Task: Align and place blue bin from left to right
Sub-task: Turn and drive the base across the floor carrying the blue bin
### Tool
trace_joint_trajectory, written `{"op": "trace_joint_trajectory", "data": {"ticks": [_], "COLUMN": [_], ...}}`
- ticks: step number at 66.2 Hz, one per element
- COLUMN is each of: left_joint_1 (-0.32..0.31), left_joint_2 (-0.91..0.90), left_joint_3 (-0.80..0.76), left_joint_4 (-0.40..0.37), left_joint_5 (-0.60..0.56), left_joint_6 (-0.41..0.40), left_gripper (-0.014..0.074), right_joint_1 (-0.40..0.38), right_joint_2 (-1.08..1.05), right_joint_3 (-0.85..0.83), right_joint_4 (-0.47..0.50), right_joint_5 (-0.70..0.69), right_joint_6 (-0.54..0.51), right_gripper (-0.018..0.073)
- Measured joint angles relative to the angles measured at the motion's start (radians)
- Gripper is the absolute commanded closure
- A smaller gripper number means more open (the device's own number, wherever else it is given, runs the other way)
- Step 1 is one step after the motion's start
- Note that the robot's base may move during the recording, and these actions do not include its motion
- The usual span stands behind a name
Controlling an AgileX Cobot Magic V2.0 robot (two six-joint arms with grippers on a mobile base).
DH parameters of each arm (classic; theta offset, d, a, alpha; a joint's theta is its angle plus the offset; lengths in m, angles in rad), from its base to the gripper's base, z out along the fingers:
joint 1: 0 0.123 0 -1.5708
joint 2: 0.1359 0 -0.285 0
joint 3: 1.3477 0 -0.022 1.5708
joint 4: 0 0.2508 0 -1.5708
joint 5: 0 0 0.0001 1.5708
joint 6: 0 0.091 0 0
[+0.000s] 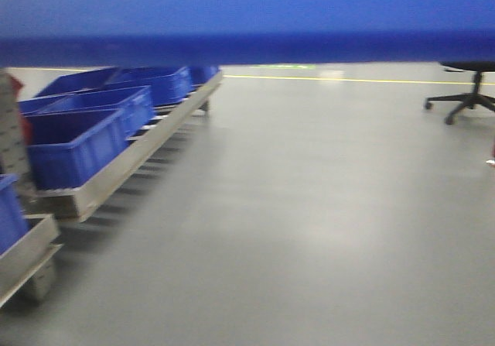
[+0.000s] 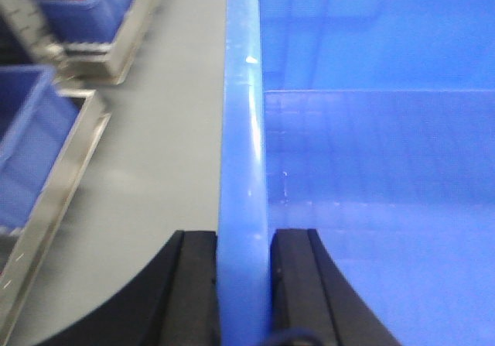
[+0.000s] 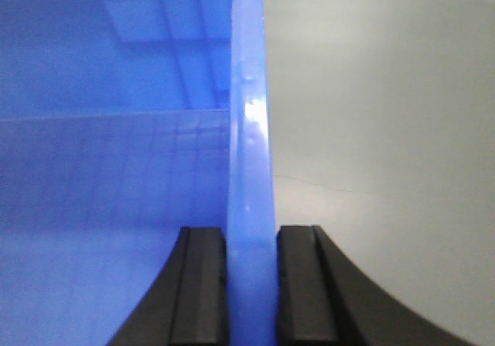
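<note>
The blue bin (image 1: 247,13) fills the top of the front view as a wide blurred blue band, held up close to the camera. In the left wrist view my left gripper (image 2: 244,241) is shut on the bin's left rim (image 2: 244,129). One black finger is outside the wall and the other inside, with the bin's inside (image 2: 371,168) to the right. In the right wrist view my right gripper (image 3: 251,238) is shut on the opposite rim (image 3: 251,129), and the bin's inside (image 3: 108,168) lies to its left. Grey floor shows beyond both rims.
Several darker blue tubs (image 1: 77,141) stand in a row on a low metal rack (image 1: 131,160) along the left, with another tub (image 2: 23,137) and rack rail (image 2: 54,199) beside the left gripper. A black office chair base (image 1: 468,98) is far right. A yellow floor line (image 1: 348,79) runs behind.
</note>
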Motion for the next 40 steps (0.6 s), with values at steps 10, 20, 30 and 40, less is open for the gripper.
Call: {"op": "trace_joint_trajectory", "data": {"ticks": [10,20,30,40], "left_joint_1": [0.000,0.000,0.000,-0.002], "left_joint_2": [0.000,0.000,0.000,0.000], "left_joint_3": [0.000,0.000,0.000,0.000], "left_joint_4": [0.000,0.000,0.000,0.000], "left_joint_5": [0.000,0.000,-0.002,-0.002], "left_joint_6": [0.000,0.000,0.000,0.000], "left_gripper": [0.0707,0.0707,0.0707,0.0707], "right_joint_1": [0.000,0.000,0.000,0.000], "right_joint_2": [0.000,0.000,0.000,0.000], "right_joint_3": [0.000,0.000,0.000,0.000], "right_joint_4": [0.000,0.000,0.000,0.000], "right_joint_5": [0.000,0.002,0.002,0.002], "right_joint_6": [0.000,0.000,0.000,0.000], "right_gripper": [0.0629,0.0629,0.0629,0.0629]}}
